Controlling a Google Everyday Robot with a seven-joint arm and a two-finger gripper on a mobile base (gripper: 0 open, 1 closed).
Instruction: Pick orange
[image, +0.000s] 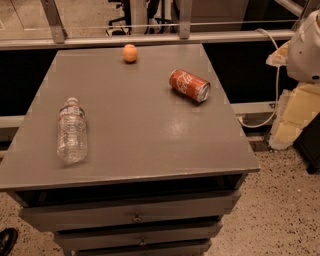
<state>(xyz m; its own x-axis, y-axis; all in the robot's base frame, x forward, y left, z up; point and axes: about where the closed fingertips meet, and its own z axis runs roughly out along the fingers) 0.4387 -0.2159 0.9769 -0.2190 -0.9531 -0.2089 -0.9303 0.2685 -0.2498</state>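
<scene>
End effector (306, 47) hangs at the right edge, its state I cannot tell; the orange (130, 53) lies well left of it on the counter (145, 135), the can (189, 85) nearer.

The orange (130, 52) is plain orange, the table (140, 135) grey. The can (189, 85) is red with white script, the bottle (72, 131) clear, the robot arm (307, 47) white.

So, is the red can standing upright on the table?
No, the red can lies on its side on the table, apart from the orange; the gripper is in view.
</scene>
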